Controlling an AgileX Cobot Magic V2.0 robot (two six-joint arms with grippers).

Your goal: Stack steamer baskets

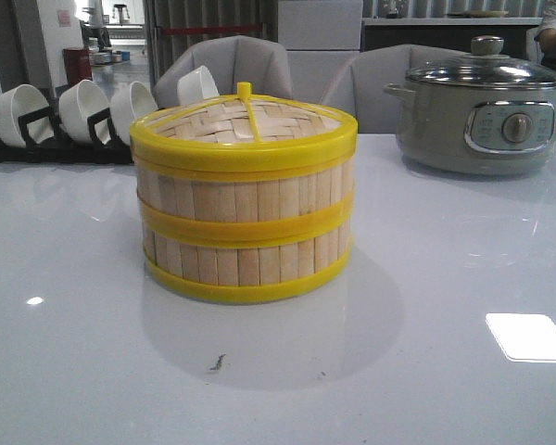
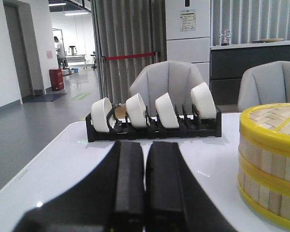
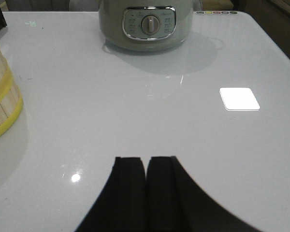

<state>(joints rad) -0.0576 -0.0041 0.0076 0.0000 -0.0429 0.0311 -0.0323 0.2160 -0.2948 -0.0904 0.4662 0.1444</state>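
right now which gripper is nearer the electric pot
Right. The right gripper faces the electric pot across bare table; the left gripper points at the bowl rack, on the far side.

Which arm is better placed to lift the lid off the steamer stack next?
Too close to call. The stack sits at the table's middle with its lid on. The left gripper and right gripper are both shut, empty and flanking it.
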